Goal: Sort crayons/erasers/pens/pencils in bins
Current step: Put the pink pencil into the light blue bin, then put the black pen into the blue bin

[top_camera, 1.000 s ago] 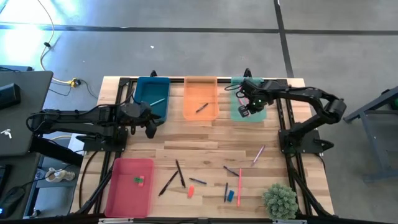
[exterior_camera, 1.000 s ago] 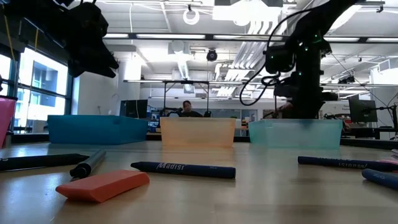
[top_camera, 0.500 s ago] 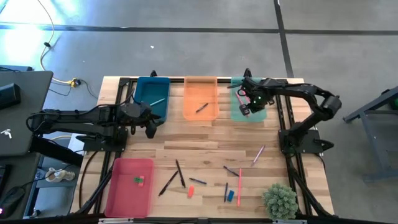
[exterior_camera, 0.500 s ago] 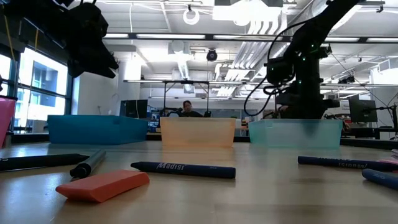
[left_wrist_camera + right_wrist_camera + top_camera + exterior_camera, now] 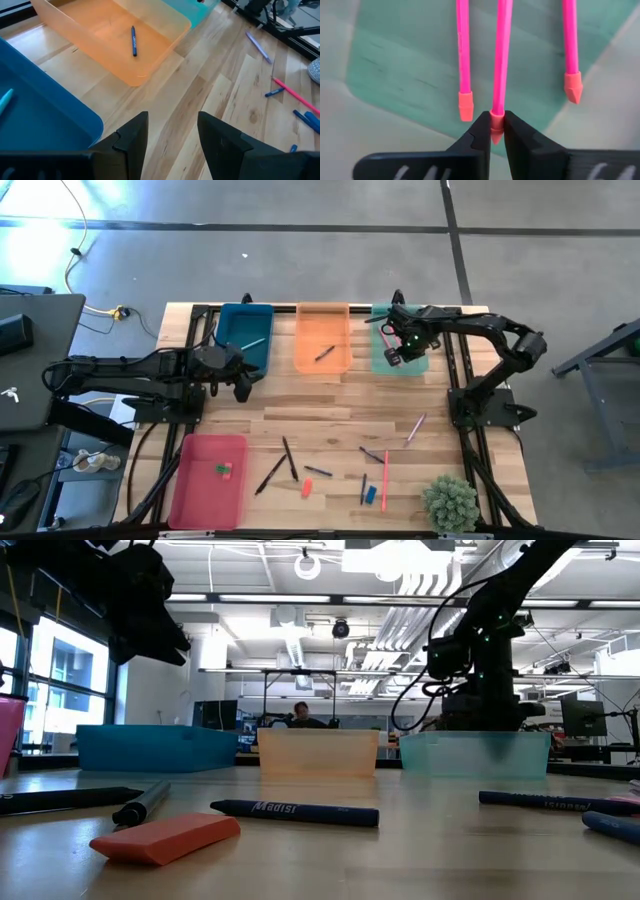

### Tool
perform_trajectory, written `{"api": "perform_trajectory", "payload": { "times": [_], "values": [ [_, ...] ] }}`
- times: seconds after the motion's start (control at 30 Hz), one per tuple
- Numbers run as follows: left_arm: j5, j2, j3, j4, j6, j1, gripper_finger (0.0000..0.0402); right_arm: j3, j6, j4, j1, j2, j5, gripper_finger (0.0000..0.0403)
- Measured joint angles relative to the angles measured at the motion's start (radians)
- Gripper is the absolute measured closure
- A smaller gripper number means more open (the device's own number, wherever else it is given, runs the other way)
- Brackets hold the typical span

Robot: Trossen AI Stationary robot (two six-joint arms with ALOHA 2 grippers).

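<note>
right gripper [image 5: 497, 131]: over the mint green bin [image 5: 383, 363], fingers pinched on the end of a pink pencil [image 5: 501, 55]. since a second ago the wrist has shifted a little toward the table's back edge; in the low view it now sits lower behind the bin wall [image 5: 475, 755].
grip: pencil tip pokes out between the fingertips, pencil not let go yet.
mint green bin contents: two more pink pencils [image 5: 463, 55] lie either side of the held one.
left gripper [image 5: 172, 132]: fingers apart, nothing between them, hovering over bare wood by the dark teal-blue bin [image 5: 245, 320]. same pose as before.
orange bin [image 5: 322, 315]: one dark blue pen [image 5: 133, 41] inside, unchanged.
dark teal-blue bin contents: one pale stick inside, can't tell what kind.
pink-red bin [image 5: 208, 480]: near front-left corner, holds small erasers [image 5: 225, 470], green and orange.
loose on table: dark sticks, orange eraser [image 5: 165, 837], blue crayon [image 5: 295, 812], pink pencil [image 5: 384, 480], lilac stick [image 5: 415, 427], all where they were.
plant [image 5: 450, 502]: front-right corner, unmoved.
background: a person seated far behind the orange bin in the low view.
</note>
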Motion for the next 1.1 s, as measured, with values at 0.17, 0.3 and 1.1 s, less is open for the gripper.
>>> {"api": "perform_trajectory", "payload": {
  "times": [0.17, 0.3, 1.1],
  "values": [
    [0.002, 0.000, 0.000, 0.000, 0.000, 0.000, 0.0243, 0.000, 0.001, 0.004, 0.000, 0.000, 0.000, 0.0328],
    [0.008, 0.000, 0.000, 0.000, 0.000, 0.000, 0.0243, 0.005, 0.005, 0.006, 0.000, 0.000, -0.003, 0.0292],
    [0.118, 0.000, 0.000, -0.117, -0.121, 0.000, 0.0196, 0.233, 0.149, -0.043, 0.067, -0.180, 0.101, 0.0274]
  ]
}}
